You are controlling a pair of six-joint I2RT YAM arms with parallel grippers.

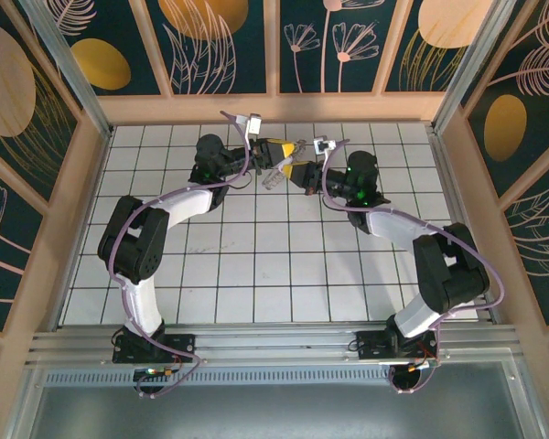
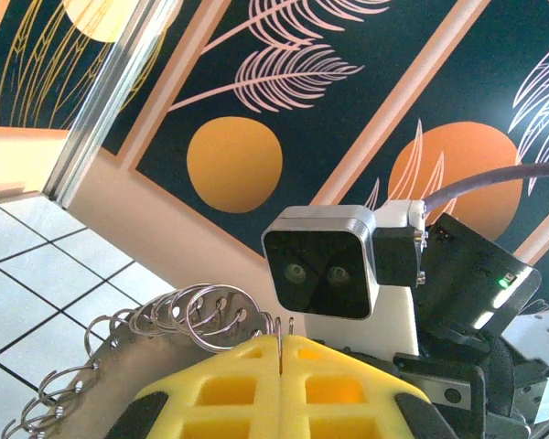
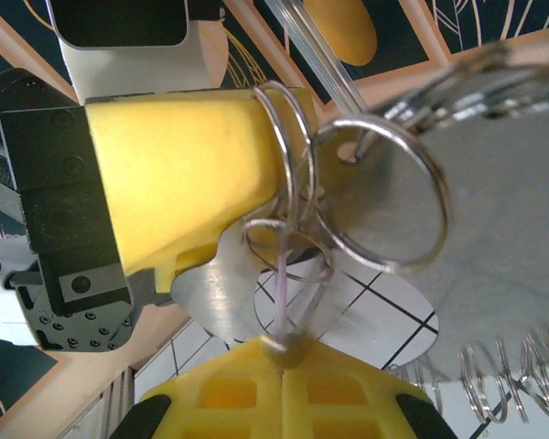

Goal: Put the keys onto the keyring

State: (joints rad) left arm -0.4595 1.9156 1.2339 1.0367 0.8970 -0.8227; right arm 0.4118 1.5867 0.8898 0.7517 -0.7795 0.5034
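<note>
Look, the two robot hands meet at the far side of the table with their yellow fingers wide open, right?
Not quite. The left gripper and the right gripper do meet at the far side of the table, but their yellow fingers are shut, not wide open. Each wrist view shows them pressed together along a thin seam.

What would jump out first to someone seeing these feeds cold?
Two yellow-fingered grippers meet tip to tip above the far middle of the tiled table: left gripper, right gripper, both shut. In the right wrist view, large shiny split rings sit at the left gripper's tip against a grey metal keyring plate edged with small rings, while the right gripper pinches a thin pale lilac key piece.
</note>
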